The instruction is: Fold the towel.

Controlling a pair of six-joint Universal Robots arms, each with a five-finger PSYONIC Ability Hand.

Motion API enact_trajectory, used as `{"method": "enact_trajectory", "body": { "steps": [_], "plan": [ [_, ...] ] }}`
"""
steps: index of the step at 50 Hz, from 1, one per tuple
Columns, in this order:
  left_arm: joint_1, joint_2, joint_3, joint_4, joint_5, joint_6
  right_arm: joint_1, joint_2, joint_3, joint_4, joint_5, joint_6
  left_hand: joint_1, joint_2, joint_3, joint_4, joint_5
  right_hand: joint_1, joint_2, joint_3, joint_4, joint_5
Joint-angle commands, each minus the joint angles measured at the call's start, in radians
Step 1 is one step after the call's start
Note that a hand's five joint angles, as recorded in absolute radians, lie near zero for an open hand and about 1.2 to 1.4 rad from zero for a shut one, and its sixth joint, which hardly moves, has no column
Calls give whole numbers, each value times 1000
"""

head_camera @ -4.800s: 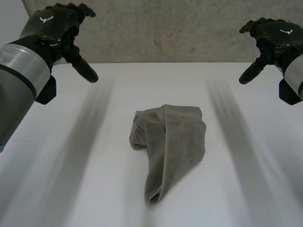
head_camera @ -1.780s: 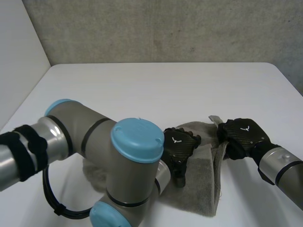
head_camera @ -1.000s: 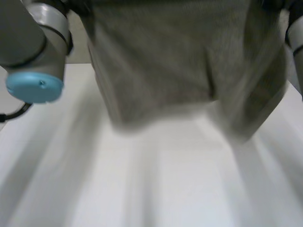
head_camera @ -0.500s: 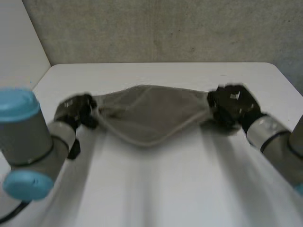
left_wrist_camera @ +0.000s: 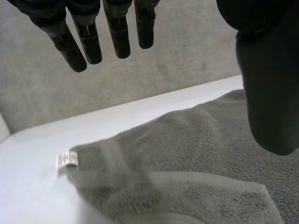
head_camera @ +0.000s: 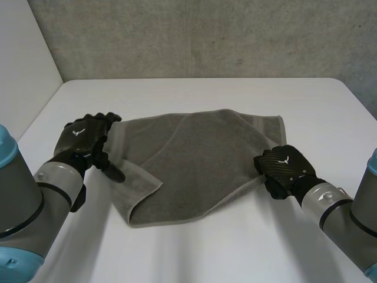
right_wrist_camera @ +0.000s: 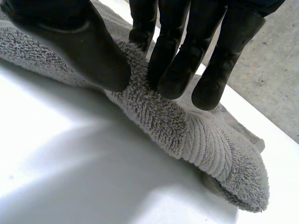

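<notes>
Lower right of the frame, the right hand has the towel by its right edge, with a thick bunch of terry pinched between thumb and fingers. Middle left, the left hand sits at the towel's left edge, fingers straight, thumb spread wide, holding nothing. The towel lies mostly flat in the middle of the white table, with a flap doubled over on its left side and a small white tag at one corner. Grey wall up top.
</notes>
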Motion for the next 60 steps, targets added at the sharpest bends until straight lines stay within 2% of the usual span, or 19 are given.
{"method": "enact_trajectory", "body": {
  "steps": [1,10,16,25,29,30,32,33,35,36,37,38,40,48,60],
  "plan": [
    [-20,-46,21,1,128,187,0,5,11,-5,1,-8,-65,-59,-49,-64,-203,54,54,67,52,48],
    [-115,-205,49,-4,153,233,0,12,17,-8,1,-8,-62,-56,-46,-61,-200,54,54,67,52,48],
    [-135,-259,57,5,139,235,1,26,17,-8,1,-9,-65,-59,-49,-64,-203,54,54,67,52,48],
    [-141,-333,98,19,50,246,1,31,19,-8,3,-11,-65,-59,-49,-64,-203,54,54,67,52,48],
    [-123,-354,115,36,-37,246,0,31,19,-8,1,-11,-65,-59,-49,-64,-203,54,54,67,52,48],
    [-123,-354,115,36,-37,246,0,31,19,-8,1,-11,-65,-59,-49,-64,-203,54,54,67,52,48],
    [-100,-350,116,48,-123,244,1,31,20,-8,1,-9,-62,-56,-46,-61,-200,54,54,67,52,48],
    [-100,-350,116,48,-123,244,0,31,20,-8,1,-11,-62,-56,-46,-61,-200,54,54,67,52,48],
    [-53,-337,109,71,-222,241,1,31,20,-8,3,-11,-62,-56,-46,-61,-200,54,54,67,52,48],
    [-52,-337,109,71,-223,241,1,31,20,-8,3,-11,-62,-56,-46,-61,-200,54,54,67,52,48],
    [-36,-325,104,86,-272,238,1,31,20,-8,3,-11,-65,-59,-49,-64,-203,54,54,67,52,48],
    [-35,-325,104,86,-272,238,1,31,20,-8,3,-11,-65,-59,-49,-64,-203,54,54,67,52,48],
    [-14,-291,83,114,-339,235,1,32,20,-8,3,-11,-70,-65,-54,-70,-209,54,54,67,52,48],
    [40,-239,-14,162,-358,236,1,32,20,-10,3,-11,-88,-83,-72,-87,-226,54,54,67,52,48],
    [20,-80,-149,191,-350,236,3,51,14,-12,7,-12,-129,-124,-113,-128,-267,54,54,67,52,48]
  ]
}}
